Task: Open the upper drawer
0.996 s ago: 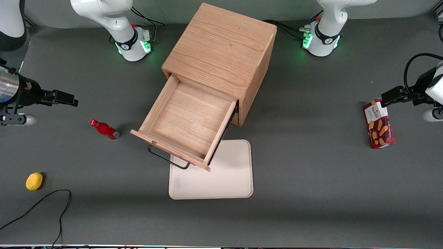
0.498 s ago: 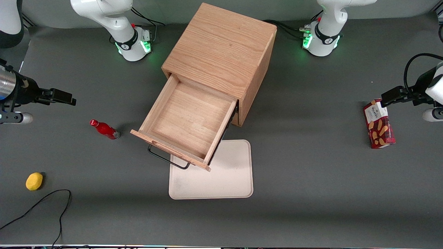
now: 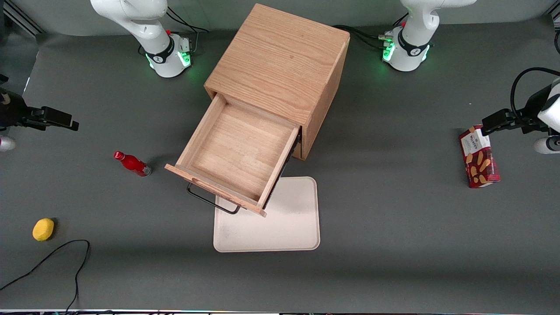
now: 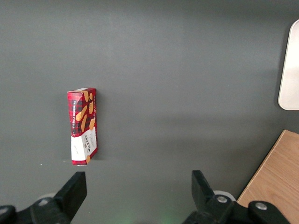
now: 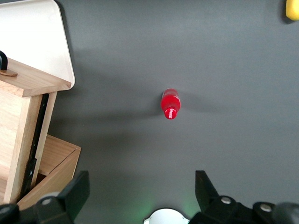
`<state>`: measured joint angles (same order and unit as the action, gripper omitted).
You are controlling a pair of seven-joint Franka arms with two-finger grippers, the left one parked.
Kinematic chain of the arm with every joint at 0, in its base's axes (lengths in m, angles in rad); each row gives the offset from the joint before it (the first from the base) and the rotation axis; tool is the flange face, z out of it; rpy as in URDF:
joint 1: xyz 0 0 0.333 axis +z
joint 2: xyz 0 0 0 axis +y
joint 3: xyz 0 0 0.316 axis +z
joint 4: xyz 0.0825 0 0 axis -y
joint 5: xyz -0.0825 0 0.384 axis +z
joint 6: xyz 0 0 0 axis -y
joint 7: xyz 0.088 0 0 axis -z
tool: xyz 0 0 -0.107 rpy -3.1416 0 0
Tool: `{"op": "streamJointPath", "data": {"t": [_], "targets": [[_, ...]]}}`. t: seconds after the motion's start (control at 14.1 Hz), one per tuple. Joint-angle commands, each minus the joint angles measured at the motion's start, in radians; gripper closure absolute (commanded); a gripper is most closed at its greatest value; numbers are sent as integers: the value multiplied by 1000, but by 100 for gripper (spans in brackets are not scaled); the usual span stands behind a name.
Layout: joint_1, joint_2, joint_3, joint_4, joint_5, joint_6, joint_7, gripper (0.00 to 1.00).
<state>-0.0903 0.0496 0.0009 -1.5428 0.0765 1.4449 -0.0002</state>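
Drawer [image 3: 238, 153] stands pulled well out of the cabinet [image 3: 280, 65], its tray bare inside, front edge overhanging a white tray [image 3: 284, 218]. Gripper [image 3: 57, 118] hangs with fingers [image 5: 74, 191] spread wide, holding nothing, toward the working arm's end, above the table near a red bottle [image 3: 131, 163].

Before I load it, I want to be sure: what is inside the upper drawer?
The upper drawer stands pulled out, showing only its bare wood floor. Nothing lies in it. The gripper hangs open, away toward the working arm's end, above the table.
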Motion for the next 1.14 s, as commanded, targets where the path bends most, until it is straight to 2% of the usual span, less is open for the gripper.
{"op": "streamJointPath", "data": {"t": [0.0, 0.21, 1.07], "targets": [[-3, -4, 17, 13, -1, 6, -15, 0], [-9, 25, 27, 58, 2, 6, -17, 0], [20, 24, 34, 53, -12, -1, -18, 0]]}}
